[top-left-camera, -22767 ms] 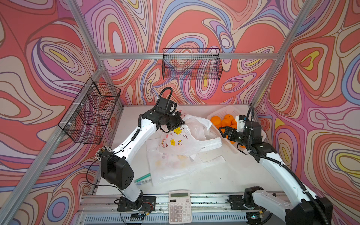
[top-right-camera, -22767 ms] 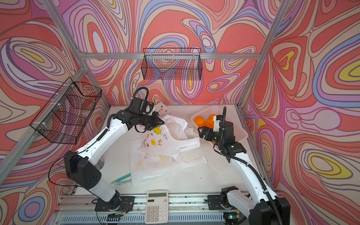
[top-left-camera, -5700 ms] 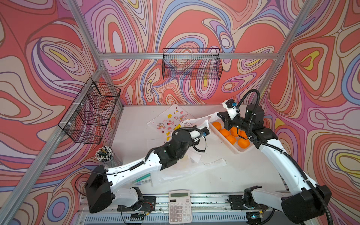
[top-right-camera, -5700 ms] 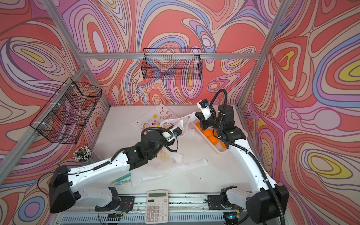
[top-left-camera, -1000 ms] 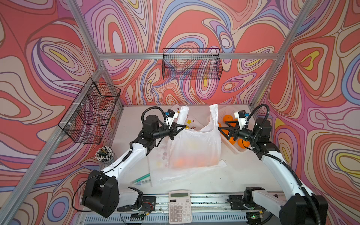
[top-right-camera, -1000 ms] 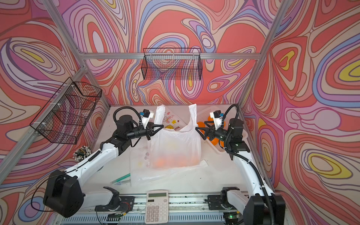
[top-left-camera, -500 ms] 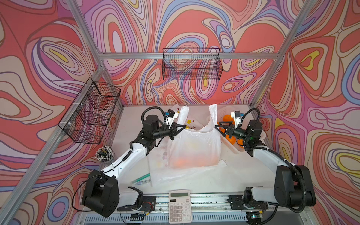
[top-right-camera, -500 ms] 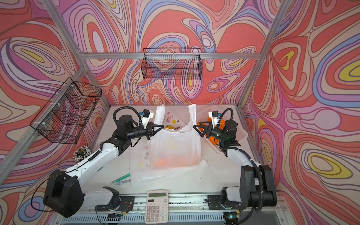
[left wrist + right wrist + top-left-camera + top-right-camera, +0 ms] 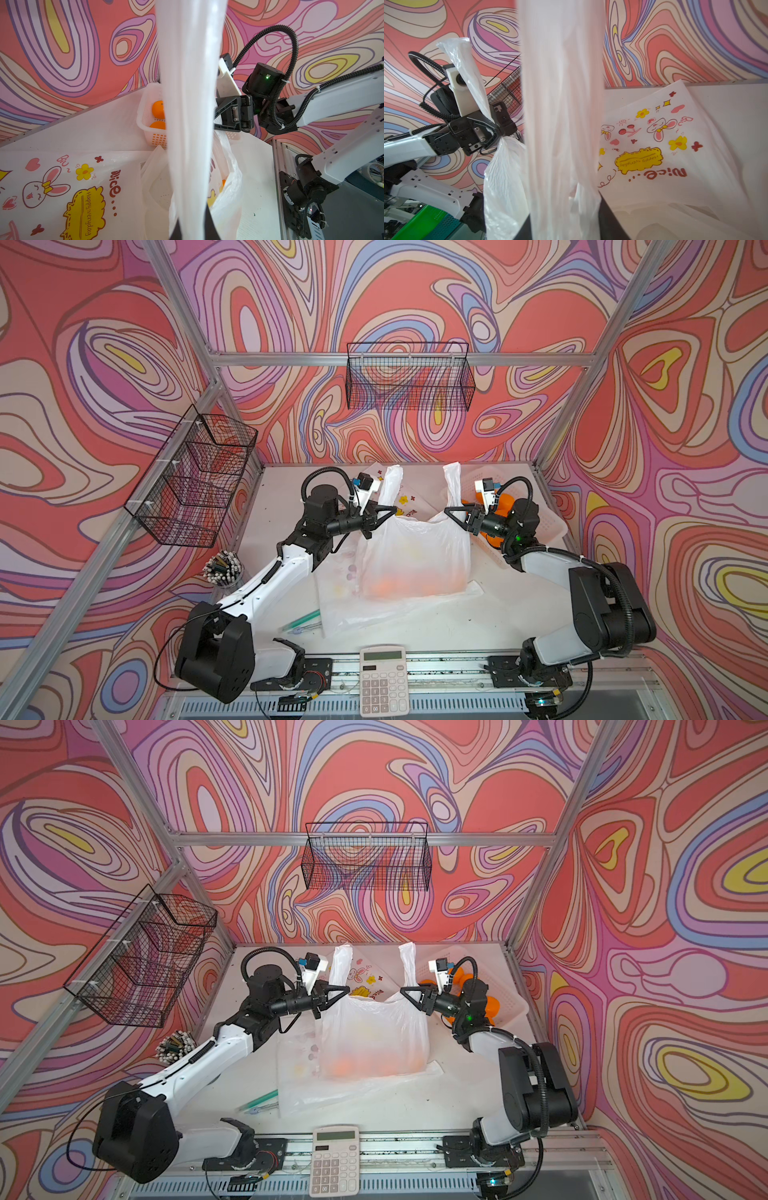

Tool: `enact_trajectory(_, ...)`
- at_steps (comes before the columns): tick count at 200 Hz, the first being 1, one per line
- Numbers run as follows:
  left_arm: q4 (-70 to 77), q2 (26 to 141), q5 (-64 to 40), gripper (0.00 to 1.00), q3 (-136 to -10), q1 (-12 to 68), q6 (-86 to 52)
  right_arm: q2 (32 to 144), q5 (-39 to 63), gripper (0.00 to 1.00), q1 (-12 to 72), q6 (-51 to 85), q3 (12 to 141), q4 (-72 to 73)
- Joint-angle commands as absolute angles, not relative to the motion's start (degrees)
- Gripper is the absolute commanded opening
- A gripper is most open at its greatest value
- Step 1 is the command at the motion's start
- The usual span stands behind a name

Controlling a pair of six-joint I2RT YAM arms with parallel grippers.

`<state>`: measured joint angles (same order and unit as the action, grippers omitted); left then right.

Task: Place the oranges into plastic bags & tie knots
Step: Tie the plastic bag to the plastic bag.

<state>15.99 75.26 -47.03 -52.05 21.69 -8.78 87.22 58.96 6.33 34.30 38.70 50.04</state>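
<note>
Translucent white plastic bag (image 9: 415, 547) holding round orange fruits (image 9: 384, 587), upright; left gripper (image 9: 392, 511) pinching one handle (image 9: 394, 485), right gripper (image 9: 446, 510), wide a second ago, now closing on the other.

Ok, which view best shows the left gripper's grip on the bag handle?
Right wrist view: the left gripper is side-on, shut on the bag handle. Both top views show it small, from above; the left wrist view shows only handle, hiding the pinch.

Oranges (image 9: 384, 585) inside the standing bag (image 9: 415, 543) show only as a hazy glow — perhaps a few — through the plastic.
</note>
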Motion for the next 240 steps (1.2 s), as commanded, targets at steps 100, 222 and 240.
enact_trajectory(100,-5.8,84.7,-56.5,0.0,-62.3,23.0,3.1,66.8,53.1,0.0,12.8,-15.6,42.2,0.6)
enact_trajectory(222,-16.2,90.1,-63.0,0.18,-68.2,28.3,12.6,68.6,44.4,0.0,21.3,-29.7,45.1,-9.4)
enact_trajectory(240,-16.0,90.2,-63.4,0.22,-68.2,28.8,12.8,69.9,43.4,0.0,21.5,-31.2,46.6,-11.3)
